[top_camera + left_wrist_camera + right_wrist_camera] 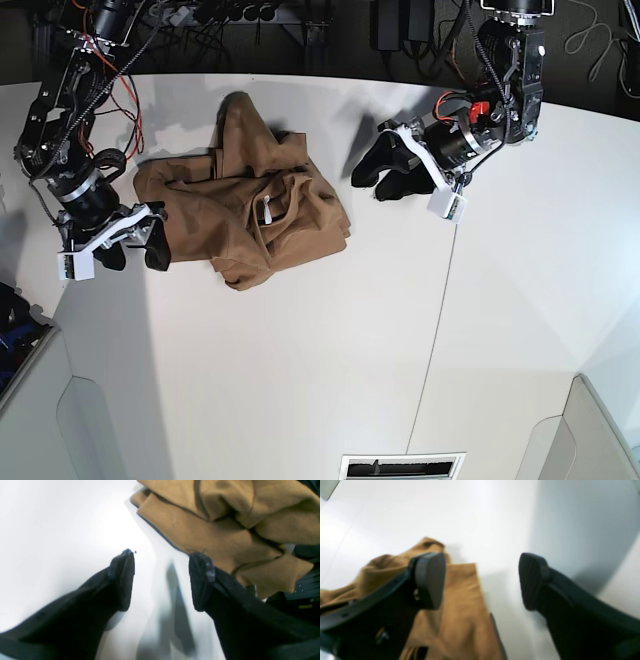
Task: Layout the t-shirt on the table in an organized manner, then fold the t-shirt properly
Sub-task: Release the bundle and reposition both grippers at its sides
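The tan-brown t-shirt (250,200) lies crumpled in a heap on the white table (300,380), its small white neck tag (268,210) showing near the middle. My left gripper (374,180) is open and empty just right of the heap. In the left wrist view the gripper (162,562) hovers over bare table with the shirt (212,530) at its right finger. My right gripper (135,254) is open and empty at the shirt's left edge. In the right wrist view the gripper (481,580) straddles the edge of the shirt (462,605).
A thin dark seam (430,350) runs down the table right of the shirt. Cables and dark equipment (250,15) line the far edge. A slotted vent (400,467) sits at the near edge. The table's left edge (40,330) lies close to my right arm.
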